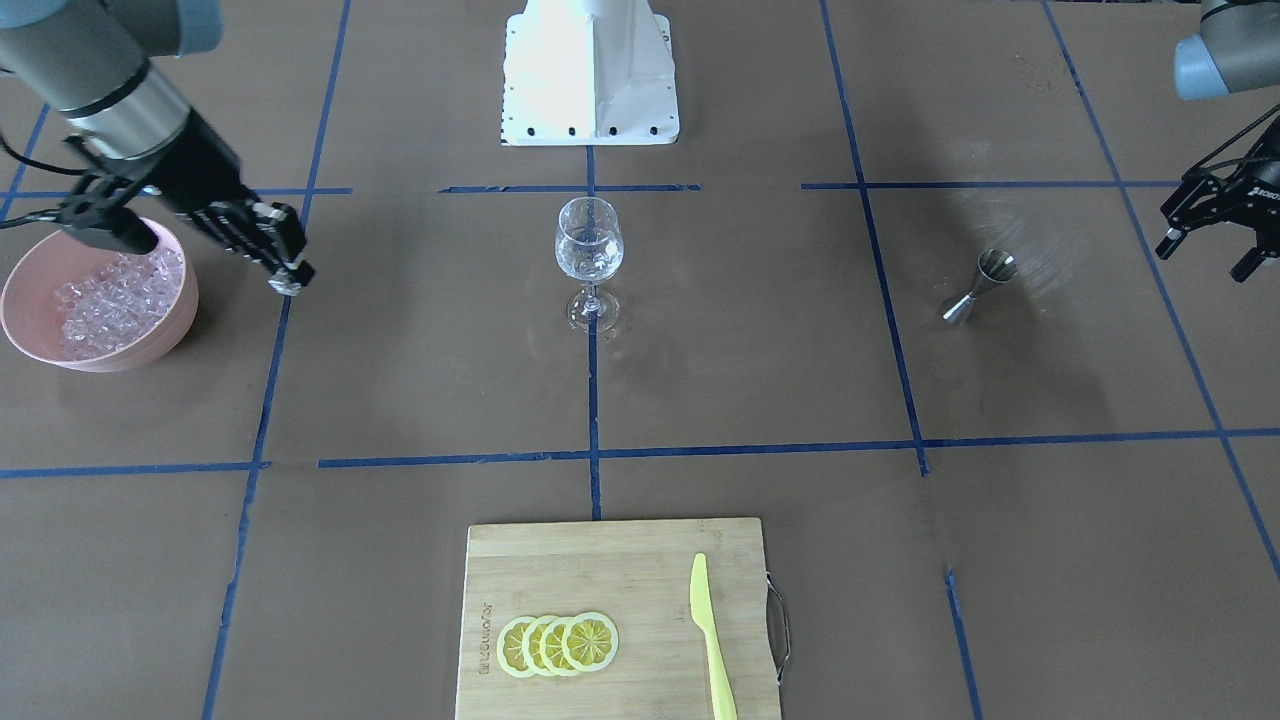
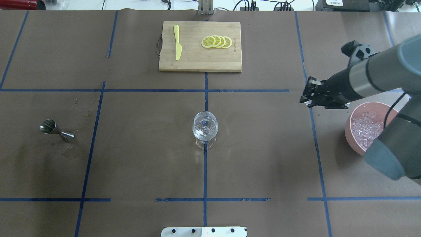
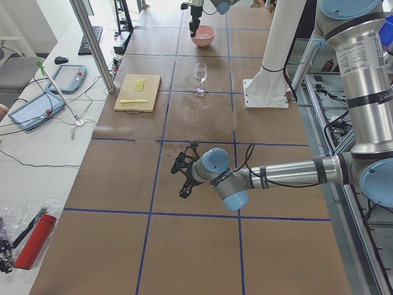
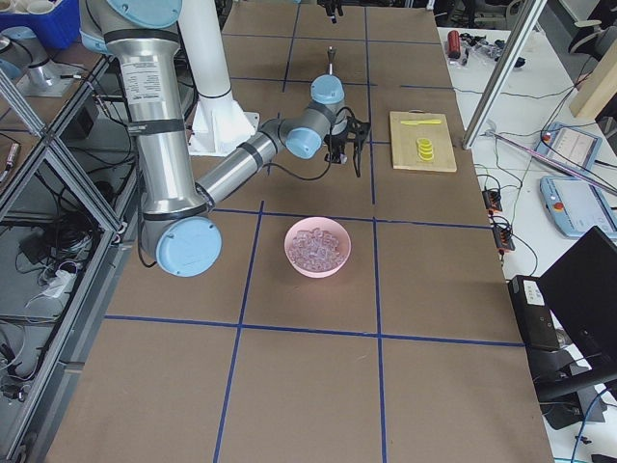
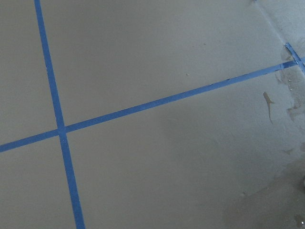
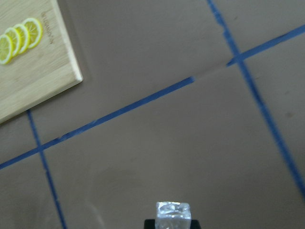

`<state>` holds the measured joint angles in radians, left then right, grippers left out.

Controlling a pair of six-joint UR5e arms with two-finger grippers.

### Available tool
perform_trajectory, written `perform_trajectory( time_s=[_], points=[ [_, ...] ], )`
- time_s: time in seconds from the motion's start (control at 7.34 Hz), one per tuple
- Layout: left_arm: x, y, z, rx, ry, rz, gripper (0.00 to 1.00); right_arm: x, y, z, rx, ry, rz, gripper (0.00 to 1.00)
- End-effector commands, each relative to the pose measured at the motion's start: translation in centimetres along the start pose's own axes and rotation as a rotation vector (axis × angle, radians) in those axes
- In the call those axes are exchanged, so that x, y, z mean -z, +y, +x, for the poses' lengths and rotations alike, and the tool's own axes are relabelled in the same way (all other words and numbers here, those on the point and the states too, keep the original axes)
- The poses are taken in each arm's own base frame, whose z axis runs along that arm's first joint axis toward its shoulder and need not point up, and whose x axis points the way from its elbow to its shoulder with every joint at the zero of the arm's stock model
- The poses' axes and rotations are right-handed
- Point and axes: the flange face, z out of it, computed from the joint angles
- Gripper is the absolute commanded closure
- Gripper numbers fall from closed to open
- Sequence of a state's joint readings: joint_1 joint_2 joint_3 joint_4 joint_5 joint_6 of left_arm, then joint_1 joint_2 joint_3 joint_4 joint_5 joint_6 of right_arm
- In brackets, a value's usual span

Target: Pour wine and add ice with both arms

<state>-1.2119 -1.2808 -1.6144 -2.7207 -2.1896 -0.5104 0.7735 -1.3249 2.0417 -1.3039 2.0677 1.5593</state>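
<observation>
The wine glass (image 1: 588, 255) stands upright at the table's middle and also shows in the overhead view (image 2: 205, 127). A pink bowl (image 1: 188, 305) holds several clear ice cubes (image 1: 110, 300). My right gripper (image 1: 288, 278) hangs above the table between bowl and glass, just beside the bowl, and is shut on one ice cube (image 6: 173, 213). It also shows in the overhead view (image 2: 307, 99). A steel jigger (image 1: 980, 287) stands upright on the table. My left gripper (image 1: 1205, 255) hovers open and empty to the outer side of the jigger.
A wooden cutting board (image 1: 600, 560) with lemon slices (image 1: 558, 643) and a yellow knife (image 1: 710, 640) sits at the far side from the robot. The white pedestal (image 1: 590, 70) stands behind the glass. Wet marks surround the jigger.
</observation>
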Motion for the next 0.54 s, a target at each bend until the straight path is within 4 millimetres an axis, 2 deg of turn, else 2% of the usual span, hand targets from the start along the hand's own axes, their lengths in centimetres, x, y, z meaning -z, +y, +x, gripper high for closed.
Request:
perform_trajectory(
  time_s=[0.0, 0.14, 0.27, 0.41],
  points=[
    [-0.1, 0.0, 0.0, -0.005, 0.001, 0.003, 0.00, -2.0, 10.2, -12.9, -0.061, -0.015, -0.010, 1.00],
    [-0.1, 0.0, -0.1, -0.004, -0.001, 0.003, 0.00, -2.7, 12.6, -16.3, -0.075, -0.039, 0.003, 1.00],
    [-0.1, 0.0, -0.1, -0.003, -0.001, 0.003, 0.00, -2.9, 13.1, -18.3, -0.091, -0.053, -0.002, 1.00],
    [-0.1, 0.0, -0.1, -0.003, -0.001, 0.003, 0.00, -2.9, 13.3, -18.6, -0.092, -0.055, -0.004, 1.00]
  ],
)
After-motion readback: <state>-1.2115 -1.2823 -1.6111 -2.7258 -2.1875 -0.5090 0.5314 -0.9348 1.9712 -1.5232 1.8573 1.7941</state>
